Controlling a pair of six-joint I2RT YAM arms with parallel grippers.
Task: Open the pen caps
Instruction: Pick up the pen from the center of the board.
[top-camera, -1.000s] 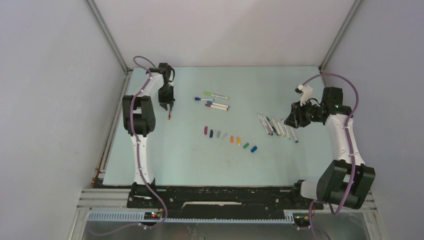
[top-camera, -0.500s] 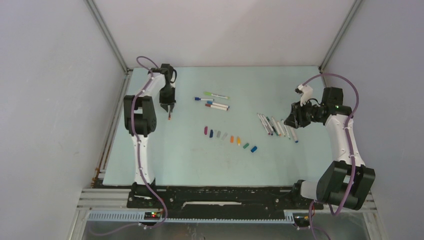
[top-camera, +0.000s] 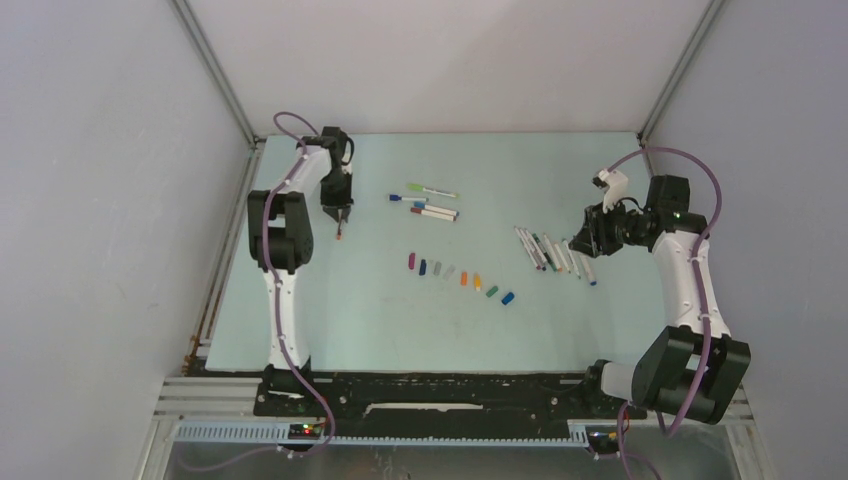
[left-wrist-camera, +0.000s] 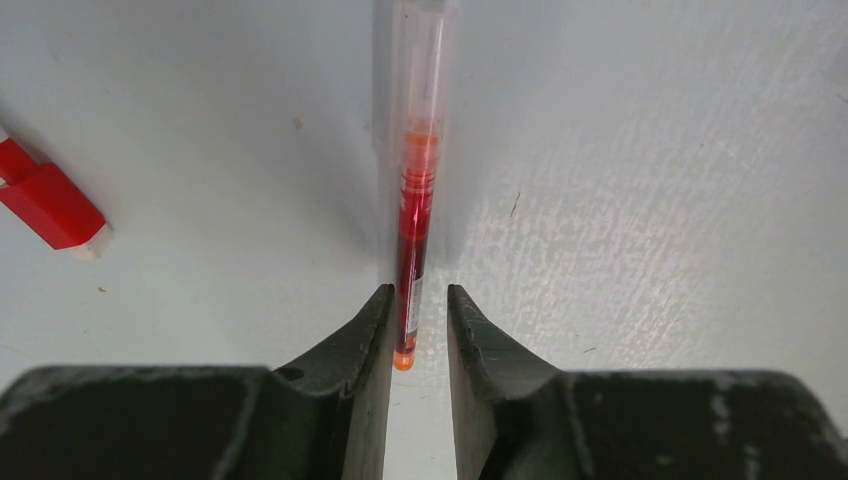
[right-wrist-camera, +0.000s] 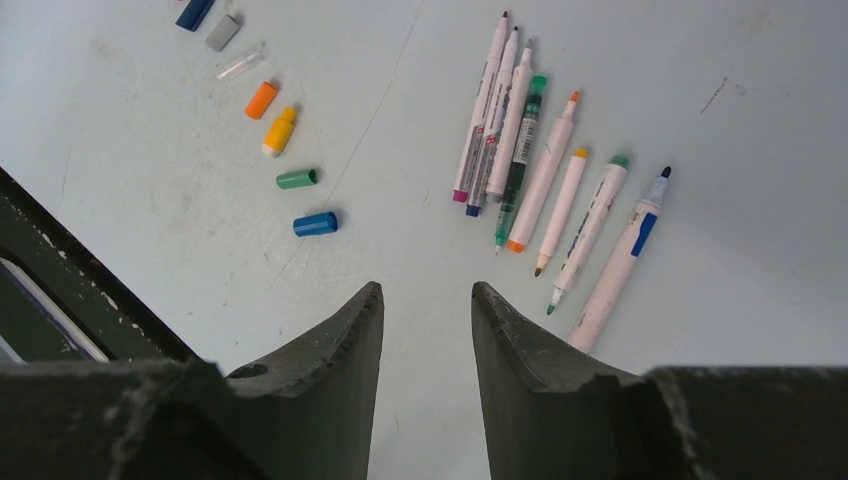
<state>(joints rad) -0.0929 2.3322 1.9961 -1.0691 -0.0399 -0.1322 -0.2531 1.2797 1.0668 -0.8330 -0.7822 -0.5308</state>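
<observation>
A thin red pen (left-wrist-camera: 410, 240) with a clear cap (left-wrist-camera: 425, 60) over its far end lies under my left gripper (left-wrist-camera: 418, 292). Its orange rear end sits between the jaws against the left finger, with a gap to the right finger, so the gripper is open. From above, this gripper (top-camera: 338, 222) is at the far left of the table. A row of loose pen caps (top-camera: 460, 277) lies mid-table, the blue cap (right-wrist-camera: 315, 223) and green cap (right-wrist-camera: 297, 179) nearest my right gripper (right-wrist-camera: 425, 290). That gripper is open and empty, hovering beside several uncapped pens (right-wrist-camera: 540, 170).
Four capped pens (top-camera: 430, 203) lie at the back centre, right of the left gripper. A red capped pen end (left-wrist-camera: 50, 205) shows at the left edge of the left wrist view. The enclosure's walls rise close behind and beside both arms.
</observation>
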